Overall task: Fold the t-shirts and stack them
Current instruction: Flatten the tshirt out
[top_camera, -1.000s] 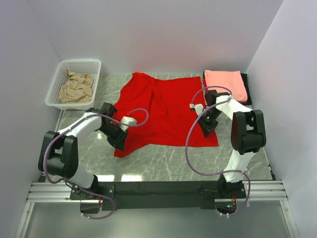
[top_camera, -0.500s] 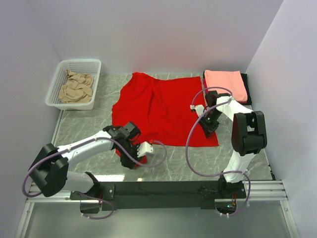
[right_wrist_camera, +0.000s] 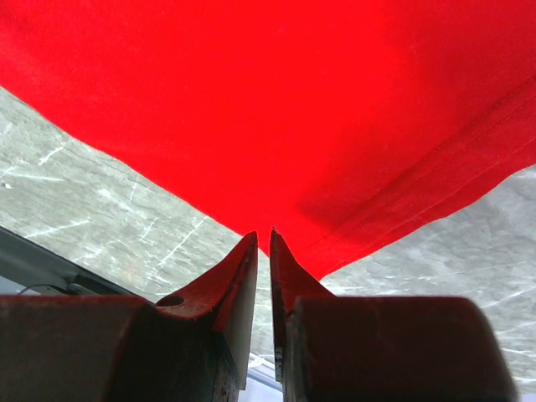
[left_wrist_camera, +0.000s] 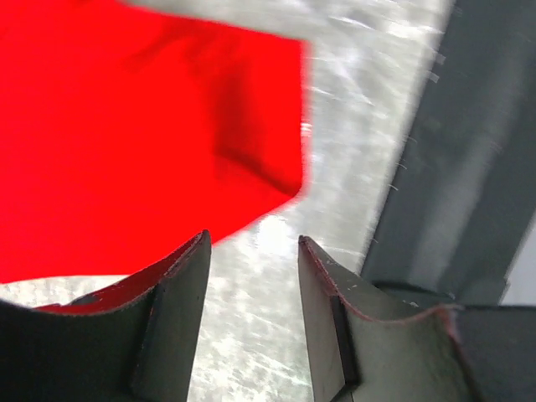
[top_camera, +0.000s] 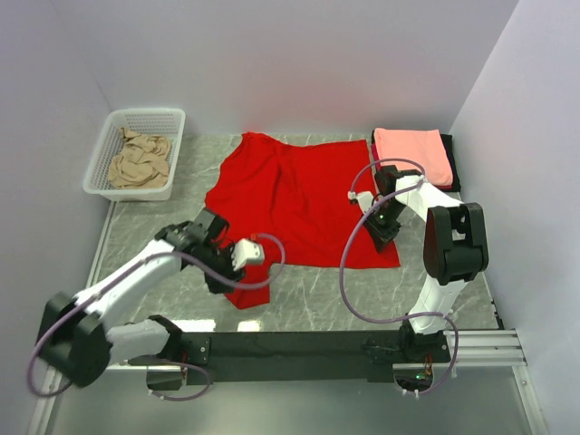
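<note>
Well left of the large bright red soft-cloth t-shirt (top_camera: pixel 299 199), level with its far edge, stands one white plastic mesh basket (top_camera: pixel 178 127) holding one crumpled tan t-shirt (top_camera: pixel 139 159). The red t-shirt lies spread and mildly wrinkled on the grey marble-patterned desk (top_camera: pixel 308 304). At its near left corner the left gripper (left_wrist_camera: pixel 254 237) hovers with jaws parted, bare desk showing between them and nothing held. At its near right corner the right gripper (right_wrist_camera: pixel 262 234) has its jaws almost together, holding nothing just above the cloth. Just beside the red t-shirt's far right corner, one folded salmon-pink t-shirt (top_camera: pixel 412 149) lies on one folded dark red t-shirt and one folded black t-shirt (top_camera: pixel 450 168). That makes five shirts and two grippers.
</note>
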Robot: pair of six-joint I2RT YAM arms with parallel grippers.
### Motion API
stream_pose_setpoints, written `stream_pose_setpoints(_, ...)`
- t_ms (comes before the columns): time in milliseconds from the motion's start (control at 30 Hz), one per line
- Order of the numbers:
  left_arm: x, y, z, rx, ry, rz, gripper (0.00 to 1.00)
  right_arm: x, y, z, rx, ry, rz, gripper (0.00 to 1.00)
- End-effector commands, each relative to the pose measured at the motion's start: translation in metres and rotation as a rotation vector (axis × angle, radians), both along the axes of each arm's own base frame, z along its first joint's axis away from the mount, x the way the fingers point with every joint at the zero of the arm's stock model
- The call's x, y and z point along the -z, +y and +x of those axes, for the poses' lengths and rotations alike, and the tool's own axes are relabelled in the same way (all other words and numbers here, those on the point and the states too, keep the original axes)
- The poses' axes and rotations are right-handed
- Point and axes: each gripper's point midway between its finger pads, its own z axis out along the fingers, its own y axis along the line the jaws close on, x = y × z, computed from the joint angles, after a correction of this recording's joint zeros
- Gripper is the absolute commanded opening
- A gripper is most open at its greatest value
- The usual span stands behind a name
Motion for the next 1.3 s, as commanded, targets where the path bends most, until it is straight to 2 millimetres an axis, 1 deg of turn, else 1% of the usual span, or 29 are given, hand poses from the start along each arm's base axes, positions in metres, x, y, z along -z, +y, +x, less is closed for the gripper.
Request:
stream_pose_setpoints(0,-0.009,-0.013,0.048,-0.114,-0.028,-0.058,0.51,-0.007,0.006,0.005,0.027,-0.031,0.009,0.17)
stream_pose_setpoints(33,-0.001,-0.017,0.059,-0.134,-0.016,-0.043,0.51,-0.006,0.007,0.006,0.030,-0.031,0.009,0.17)
stream_pose_setpoints(67,-0.004,-0.022,0.068,-0.141,-0.023,-0.046,0.50,-0.004,0.007,0.006,0.041,-0.025,0.008,0.15)
stream_pose_setpoints(100,-0.002,-0.024,0.073,-0.164,-0.008,-0.042,0.49,-0.003,0.008,0.006,0.047,-0.022,0.007,0.14)
stream_pose_setpoints(133,0.007,-0.026,0.076,-0.166,0.023,-0.027,0.48,-0.003,0.009,0.006,0.047,-0.023,0.007,0.14)
stream_pose_setpoints(200,0.008,-0.031,0.084,-0.165,0.023,-0.030,0.47,0.000,0.008,0.007,0.065,-0.016,0.000,0.11)
stream_pose_setpoints(333,0.022,-0.034,0.083,-0.150,0.080,-0.007,0.44,0.009,0.005,0.006,0.083,0.008,-0.032,0.08)
stream_pose_setpoints(433,0.035,-0.029,0.076,-0.124,0.089,0.040,0.41,0.017,0.004,0.004,0.102,0.046,-0.058,0.07)
stream_pose_setpoints(467,0.042,-0.025,0.070,-0.114,0.085,0.074,0.41,0.022,0.004,0.002,0.117,0.067,-0.066,0.06)
stream_pose_setpoints(533,0.049,-0.025,0.068,-0.091,0.058,0.102,0.41,0.024,0.003,0.002,0.130,0.080,-0.076,0.05)
stream_pose_setpoints(567,0.055,-0.024,0.061,-0.076,0.059,0.121,0.41,0.028,0.003,0.001,0.135,0.092,-0.084,0.05)
stream_pose_setpoints(633,0.060,-0.021,0.060,-0.075,0.035,0.144,0.41,0.031,0.000,-0.002,0.136,0.103,-0.100,0.05)
stream_pose_setpoints(667,0.065,-0.018,0.053,-0.065,0.045,0.163,0.40,0.033,-0.001,-0.003,0.138,0.110,-0.110,0.04)
stream_pose_setpoints(800,0.072,-0.007,0.042,-0.053,0.058,0.211,0.40,0.037,-0.005,-0.005,0.136,0.122,-0.133,0.04)
stream_pose_setpoints(833,0.072,-0.003,0.041,-0.052,0.045,0.225,0.40,0.037,-0.006,-0.005,0.135,0.122,-0.138,0.04)
stream_pose_setpoints(867,0.075,0.004,0.035,-0.045,0.056,0.248,0.40,0.038,-0.008,-0.006,0.133,0.128,-0.146,0.04)
stream_pose_setpoints(933,0.075,0.014,0.031,-0.031,0.049,0.285,0.38,0.038,-0.009,-0.005,0.129,0.128,-0.152,0.04)
stream_pose_setpoints(967,0.077,0.024,0.021,-0.011,0.070,0.321,0.38,0.038,-0.011,-0.004,0.125,0.123,-0.165,0.04)
stream_pose_setpoints(1000,0.076,0.030,0.018,-0.004,0.068,0.335,0.38,0.038,-0.013,-0.004,0.124,0.123,-0.170,0.04)
stream_pose_setpoints(1033,0.069,0.033,0.015,0.004,0.047,0.329,0.38,0.039,-0.013,-0.003,0.122,0.120,-0.177,0.04)
stream_pose_setpoints(1067,0.069,0.044,0.005,0.033,0.060,0.358,0.38,0.039,-0.016,-0.003,0.121,0.119,-0.189,0.04)
stream_pose_setpoints(1100,0.062,0.047,0.003,0.042,0.036,0.353,0.41,0.039,-0.017,-0.003,0.119,0.119,-0.194,0.04)
stream_pose_setpoints(1133,0.060,0.051,0.002,0.044,0.020,0.360,0.43,0.040,-0.017,-0.003,0.115,0.121,-0.199,0.03)
stream_pose_setpoints(1167,0.055,0.054,0.004,0.052,-0.003,0.362,0.44,0.040,-0.019,-0.003,0.116,0.122,-0.203,0.03)
stream_pose_setpoints(1200,0.051,0.061,-0.003,0.069,0.015,0.381,0.47,0.040,-0.019,-0.004,0.112,0.120,-0.208,0.03)
stream_pose_setpoints(1267,0.043,0.068,-0.007,0.091,0.018,0.394,0.49,0.041,-0.020,-0.004,0.107,0.121,-0.210,0.03)
